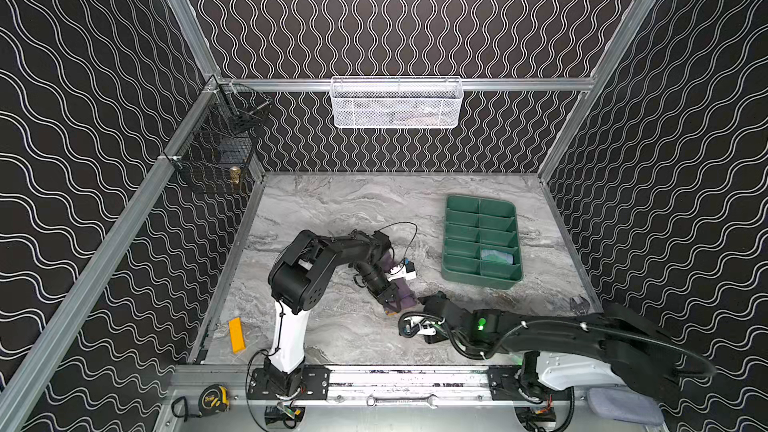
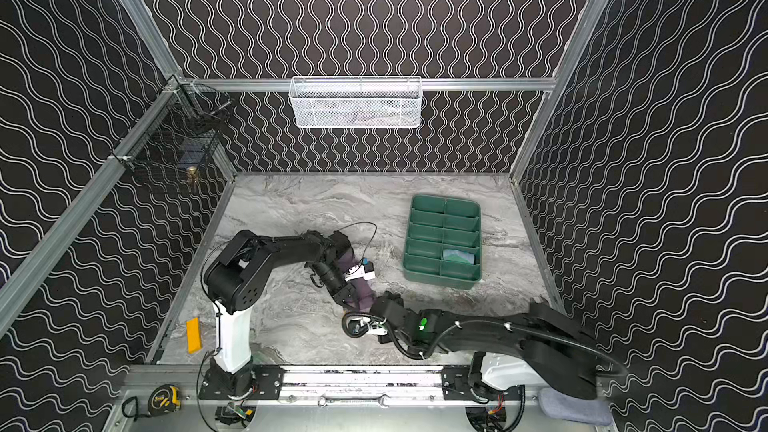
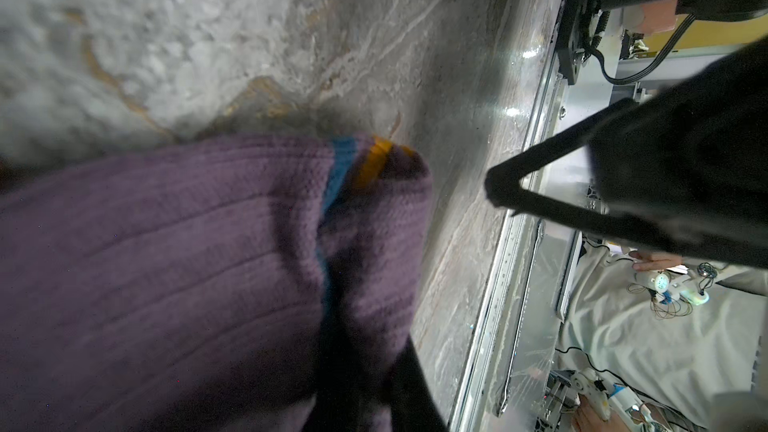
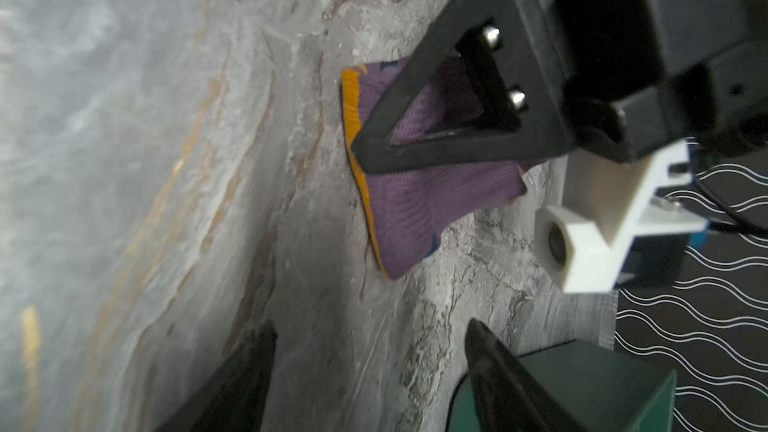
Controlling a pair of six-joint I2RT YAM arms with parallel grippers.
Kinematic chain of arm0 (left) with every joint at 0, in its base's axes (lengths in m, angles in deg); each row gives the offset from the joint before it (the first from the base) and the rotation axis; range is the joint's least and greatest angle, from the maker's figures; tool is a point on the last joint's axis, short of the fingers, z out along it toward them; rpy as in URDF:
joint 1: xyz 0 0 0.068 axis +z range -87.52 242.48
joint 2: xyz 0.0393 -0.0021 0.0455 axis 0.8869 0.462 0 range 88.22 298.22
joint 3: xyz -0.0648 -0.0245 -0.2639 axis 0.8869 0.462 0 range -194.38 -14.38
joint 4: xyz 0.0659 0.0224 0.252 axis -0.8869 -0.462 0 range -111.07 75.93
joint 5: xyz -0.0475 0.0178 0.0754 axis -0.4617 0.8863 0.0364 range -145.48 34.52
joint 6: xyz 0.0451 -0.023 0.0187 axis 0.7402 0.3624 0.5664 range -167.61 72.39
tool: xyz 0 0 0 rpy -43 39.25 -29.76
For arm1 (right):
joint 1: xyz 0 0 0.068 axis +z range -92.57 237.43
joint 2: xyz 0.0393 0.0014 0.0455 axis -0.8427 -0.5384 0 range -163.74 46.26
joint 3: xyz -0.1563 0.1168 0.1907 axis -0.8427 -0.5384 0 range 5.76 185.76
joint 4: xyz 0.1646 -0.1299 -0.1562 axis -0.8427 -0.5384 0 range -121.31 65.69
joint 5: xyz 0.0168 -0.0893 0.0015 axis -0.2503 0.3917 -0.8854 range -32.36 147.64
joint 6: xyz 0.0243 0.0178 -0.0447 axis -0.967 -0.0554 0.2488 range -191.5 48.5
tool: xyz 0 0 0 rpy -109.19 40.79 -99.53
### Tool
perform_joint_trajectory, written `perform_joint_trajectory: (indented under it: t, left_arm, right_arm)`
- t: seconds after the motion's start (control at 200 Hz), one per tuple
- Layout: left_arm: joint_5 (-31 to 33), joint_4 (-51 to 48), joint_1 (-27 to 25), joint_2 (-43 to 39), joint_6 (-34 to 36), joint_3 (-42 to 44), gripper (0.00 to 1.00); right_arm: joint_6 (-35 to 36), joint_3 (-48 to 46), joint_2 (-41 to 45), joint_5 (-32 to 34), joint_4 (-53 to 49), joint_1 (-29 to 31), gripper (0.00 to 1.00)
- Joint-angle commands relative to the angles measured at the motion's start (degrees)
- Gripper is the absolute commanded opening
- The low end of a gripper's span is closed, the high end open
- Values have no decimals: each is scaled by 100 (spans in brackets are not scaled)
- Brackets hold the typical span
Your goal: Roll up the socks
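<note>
Front-centre of the marble-pattern desk (image 1: pixel 332 209): purple sock (image 1: pixel 404 296), lying stretched far-to-near, far part hidden under the left arm's wrist. Ribbed knit; teal-blue and orange stripes at the near end in the left wrist view (image 3: pixel 166 263). Orange edge flat on the desk in the right wrist view (image 4: pixel 399 209).

Pressed together: left gripper (image 1: pixel 391 307), pinching purple sock cloth close to the striped end. Cloth bunches up into the shut fingers (image 3: pixel 415 401). One finger (image 4: pixel 436 153) lies across the sock just behind the orange edge.

Spread: right gripper (image 1: pixel 422 300), low over the desk, just beside the sock's near end on its right. Nothing between its fingers in the right wrist view (image 4: pixel 370 326), only bare desk. Fingertips short of the sock, not touching. One of its fingers (image 3: pixel 500 187) shows in the left wrist view, near the striped end but apart.

Right of centre, in both top views: green divided tray (image 1: pixel 478 281), well apart from the purple sock. Holds the blue sock (image 1: pixel 496 256) in a right-hand compartment toward the near end. Pale blue with green; rolled or merely bunched, cannot tell.

Around the cell:
- white mesh basket (image 1: pixel 395 103) on the back rail
- black wire basket (image 1: pixel 220 147) in the far-left corner
- orange block (image 1: pixel 237 334) on the desk beside the left arm's base
- tape measure (image 1: pixel 214 398) and wrench (image 1: pixel 401 401) on the front frame
- grey-blue cloth pad (image 1: pixel 623 405) at the front right, partly under the right arm
</note>
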Motion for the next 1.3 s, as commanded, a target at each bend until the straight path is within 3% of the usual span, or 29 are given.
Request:
perform_joint_trajectory:
  t: [0.0, 0.16, 0.375, 0.556, 0.676, 0.816, 0.921, 1.126, 1.296]
  left_arm:
    - [1277, -56, 5, 101, 18, 39, 0]
    - [1253, -39, 3, 94, 40, 67, 0]
    - [1195, -58, 4, 135, 47, 36, 0]
    - [1227, -64, 2, 76, 48, -47, 1]
    - [1372, 60, 8, -176, -38, -38, 11]
    - [1666, 319, 8, -728, -184, 50, 37]
    - [1968, 488, 15, -1263, -336, 129, 47]
    - [2976, 1680, 312, -2374, -1349, 765, 56]
    - [3737, 1432, 397, -1327, -1872, 23, 46]
  right_arm:
    - [416, 77, -482, 194, 1364, -6, 74]
    - [531, 180, -1024, 105, 1559, -100, 71]
    - [527, 313, -1627, -88, 1231, -237, 55]
    - [239, 562, -1719, -389, 254, -241, 20]
    - [-71, 834, -1747, -701, -641, -207, 0]
    - [-415, 967, -1656, -991, -1335, -186, 0]
    - [-726, 1122, -1550, -1126, -1829, -189, 0]
    - [-1188, 1603, -1587, -1421, -2866, -189, 0]
    - [-1441, 1851, -1713, -1620, -3192, -190, 0]
